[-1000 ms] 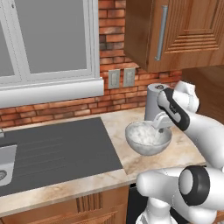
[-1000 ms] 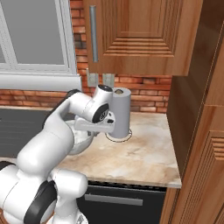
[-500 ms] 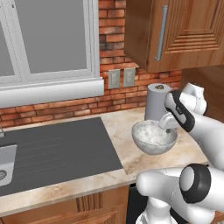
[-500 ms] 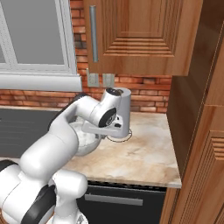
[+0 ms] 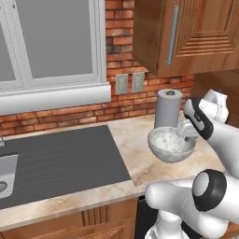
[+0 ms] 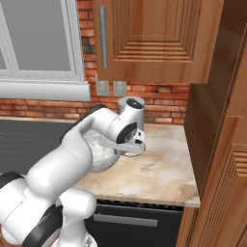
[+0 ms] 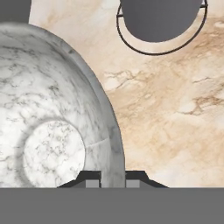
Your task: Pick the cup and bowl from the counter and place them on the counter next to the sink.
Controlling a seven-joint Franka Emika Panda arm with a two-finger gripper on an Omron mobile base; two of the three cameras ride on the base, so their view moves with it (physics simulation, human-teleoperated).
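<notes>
My hand (image 7: 113, 177) is clamped on the rim of the bowl (image 5: 171, 144), one fingertip (image 7: 92, 180) inside the wall and the other outside. The bowl is lifted clear of the bench (image 5: 135, 161), just in front of the paper towel roll (image 5: 167, 108), well apart from the sink (image 5: 56, 161). In the right base view my forearm covers most of the bowl (image 6: 101, 154); the hand view cuts off the roll's top (image 7: 159, 19).

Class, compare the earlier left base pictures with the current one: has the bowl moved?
Yes. The bowl, gripped at its rim by the end effector, has shifted right, away from the sink and closer to the paper towel roll.
</notes>
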